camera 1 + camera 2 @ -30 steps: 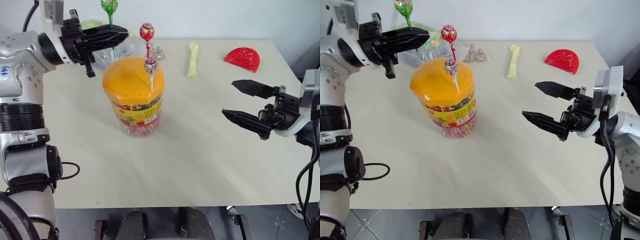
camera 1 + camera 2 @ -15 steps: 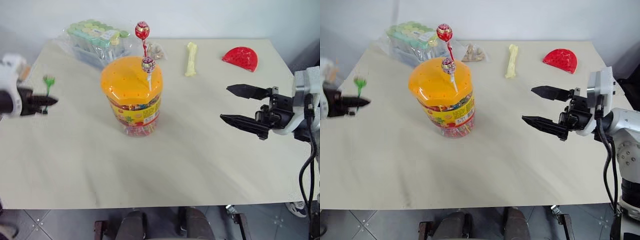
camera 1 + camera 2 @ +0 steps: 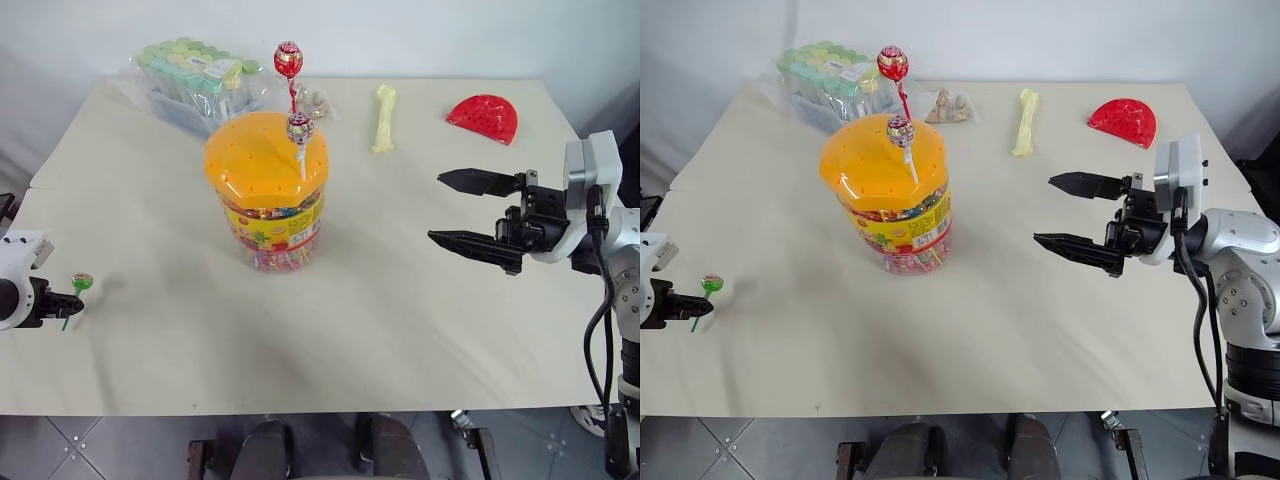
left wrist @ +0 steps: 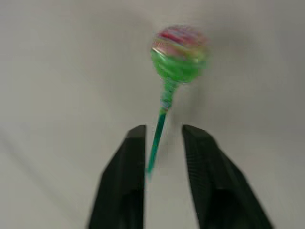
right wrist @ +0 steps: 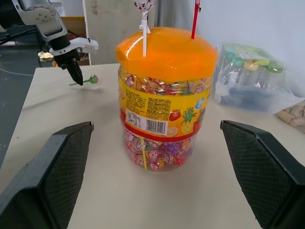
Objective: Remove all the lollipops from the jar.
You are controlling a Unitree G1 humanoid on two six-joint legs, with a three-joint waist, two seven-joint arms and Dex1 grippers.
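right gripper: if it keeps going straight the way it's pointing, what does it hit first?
Most likely the jar. The right gripper points level across the table toward it, jaws wide open, and in the wrist view the jar sits centred between the fingers with bare table between. Depth is hard to judge.

A: What lies at the far edge of the table?
B: A clear bag of green-lidded tubs at the left corner, then a small wrapped packet.
A: And further right?
B: A pale yellow bone-shaped stick, then a red half-round piece, well apart.
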